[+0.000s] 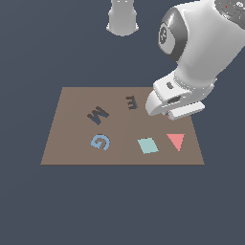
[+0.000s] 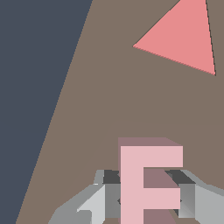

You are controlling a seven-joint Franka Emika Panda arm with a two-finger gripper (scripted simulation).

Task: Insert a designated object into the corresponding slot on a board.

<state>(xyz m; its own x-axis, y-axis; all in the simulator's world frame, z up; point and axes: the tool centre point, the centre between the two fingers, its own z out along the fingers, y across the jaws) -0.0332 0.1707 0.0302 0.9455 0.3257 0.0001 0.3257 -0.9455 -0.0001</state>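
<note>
The pink letter E (image 2: 148, 183) sits between the gripper's (image 2: 146, 197) fingers (image 2: 98, 205) in the wrist view, which appear closed on its sides, so the gripper seems to be holding it. In the exterior view the block is hidden under the robot's hand, over the board (image 1: 72, 143) near the edge on the exterior view's right, close to the red triangle (image 1: 176, 140).

The E-shaped slot (image 1: 131, 102) lies a short way off toward the exterior view's left, with the larger M-shaped recess (image 1: 98, 115) beyond it.

The main risk, as I judge it, is orientation: the slot has prongs, and if the block arrives turned differently it will rest on the rim instead of dropping in. A slight offset would do the same, leaving it tilted. The grip looks to cover only part of the block, so it could slip or twist on the way. Carried too low, it might scrape the board. The blue G (image 1: 100, 141) and teal tile (image 1: 148, 145) lie off the likely path.
</note>
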